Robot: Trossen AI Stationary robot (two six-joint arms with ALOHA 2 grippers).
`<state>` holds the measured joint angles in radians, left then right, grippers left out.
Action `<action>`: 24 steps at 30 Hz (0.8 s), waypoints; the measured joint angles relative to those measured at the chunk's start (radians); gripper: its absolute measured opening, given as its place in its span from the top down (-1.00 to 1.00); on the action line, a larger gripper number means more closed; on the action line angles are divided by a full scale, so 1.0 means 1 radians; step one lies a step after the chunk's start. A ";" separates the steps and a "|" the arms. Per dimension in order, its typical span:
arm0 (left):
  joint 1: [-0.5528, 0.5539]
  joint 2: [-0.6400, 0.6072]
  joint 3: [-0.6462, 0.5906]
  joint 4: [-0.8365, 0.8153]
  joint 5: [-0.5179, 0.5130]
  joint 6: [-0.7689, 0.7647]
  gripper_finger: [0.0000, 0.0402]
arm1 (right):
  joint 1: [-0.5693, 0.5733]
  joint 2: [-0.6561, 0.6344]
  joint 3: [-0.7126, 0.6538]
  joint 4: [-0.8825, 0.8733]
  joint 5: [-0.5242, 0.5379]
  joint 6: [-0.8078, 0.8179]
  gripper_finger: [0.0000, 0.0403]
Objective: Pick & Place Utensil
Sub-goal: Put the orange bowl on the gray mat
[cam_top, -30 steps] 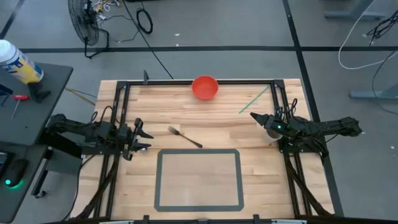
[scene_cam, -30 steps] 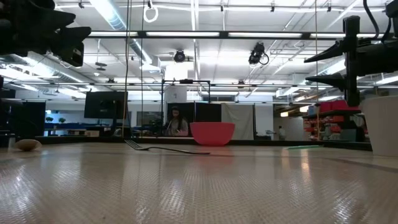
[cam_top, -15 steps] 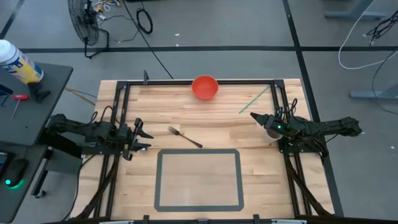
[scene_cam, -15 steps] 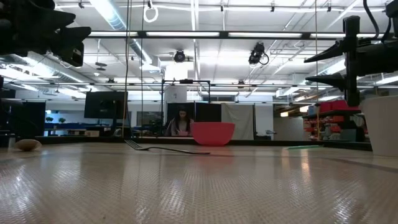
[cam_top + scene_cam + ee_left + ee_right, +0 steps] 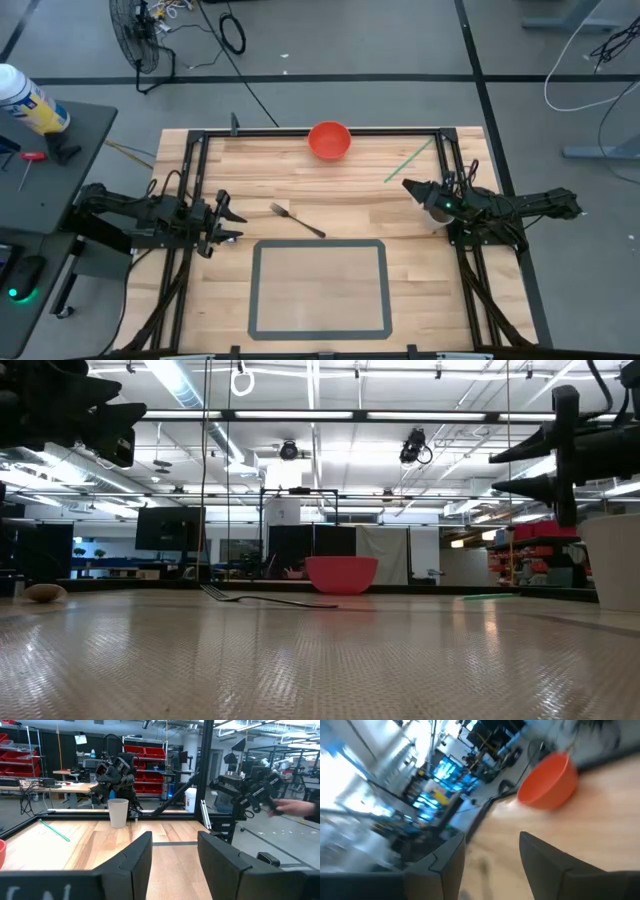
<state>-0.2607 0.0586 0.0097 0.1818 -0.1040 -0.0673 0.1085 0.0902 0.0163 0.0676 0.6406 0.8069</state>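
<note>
A metal fork (image 5: 297, 220) lies flat on the wooden table, tines toward the far left; the low view also shows the fork (image 5: 265, 599). A red bowl (image 5: 329, 140) stands at the far edge, and its side (image 5: 550, 780) shows in the right wrist view. My left gripper (image 5: 232, 222) hovers open left of the fork, its fingers level and pointing toward the table's right (image 5: 175, 855). My right gripper (image 5: 407, 185) hovers open near the right edge, above the table, pointing left toward the bowl (image 5: 492, 855). Neither touches anything.
A white paper cup (image 5: 438, 210) stands under my right arm by the right edge, also seen from the left wrist (image 5: 118, 812). A green stick (image 5: 409, 161) lies far right. A grey tape rectangle (image 5: 318, 288) marks the near middle. A person's hand (image 5: 295, 807) shows beyond the table.
</note>
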 joint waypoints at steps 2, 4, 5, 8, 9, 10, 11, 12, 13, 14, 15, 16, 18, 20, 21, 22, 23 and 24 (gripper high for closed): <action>0.000 0.000 0.000 0.000 0.000 0.000 0.19 | 0.000 0.000 0.000 0.000 0.028 -0.142 0.06; 0.000 0.000 0.000 0.000 0.000 0.000 0.19 | 0.000 0.000 0.000 0.000 0.058 -0.259 0.06; 0.000 0.000 0.000 0.000 0.000 0.000 0.19 | 0.000 0.000 0.000 0.000 0.068 -0.306 0.06; 0.000 0.000 0.000 0.000 0.000 0.000 0.19 | 0.000 0.000 0.000 0.005 0.097 -0.417 0.06; 0.000 0.000 0.000 0.000 0.000 0.000 0.19 | 0.000 0.000 0.000 0.012 0.113 -0.452 0.06; 0.000 0.000 0.000 0.000 0.000 0.000 0.19 | 0.000 0.000 0.000 0.019 0.130 -0.483 0.06; 0.000 0.000 0.000 0.000 0.000 0.000 0.19 | 0.000 0.000 0.000 0.022 0.142 -0.503 0.06; 0.000 0.000 0.000 0.000 0.000 0.000 0.19 | 0.000 0.000 0.000 0.026 0.149 -0.512 0.06; 0.000 0.000 0.000 0.000 0.000 0.000 0.19 | 0.000 0.000 0.000 0.027 0.154 -0.513 0.06; 0.000 0.000 0.000 0.000 0.000 0.000 0.19 | 0.000 0.000 0.000 0.027 0.156 -0.511 0.06; 0.000 0.000 0.000 0.000 0.000 0.000 0.19 | 0.000 0.000 0.000 0.030 0.152 -0.508 0.06; 0.000 0.000 0.000 0.000 0.000 0.000 0.19 | -0.001 0.000 0.000 0.043 0.148 -0.516 0.06; 0.000 0.000 0.000 0.000 0.000 0.000 0.19 | -0.003 0.000 0.000 0.075 0.139 -0.566 0.06; 0.000 0.000 0.000 0.000 0.000 0.000 0.19 | -0.004 0.000 0.000 0.115 0.092 -0.653 0.06; 0.000 0.000 0.000 0.000 0.000 0.000 0.19 | -0.004 0.000 0.000 0.139 0.065 -0.695 0.06; 0.000 0.000 0.000 0.000 0.000 0.000 0.19 | -0.004 0.000 0.000 0.165 0.049 -0.725 0.06; 0.000 0.000 0.000 0.000 0.000 0.000 0.19 | -0.003 0.000 0.000 0.185 0.044 -0.742 0.06; 0.000 0.000 0.000 0.000 0.000 0.000 0.19 | -0.004 0.000 0.000 0.198 0.040 -0.759 0.06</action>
<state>-0.2604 0.0586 0.0097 0.1818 -0.1040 -0.0674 0.1047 0.0902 0.0158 0.2655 0.6805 0.0480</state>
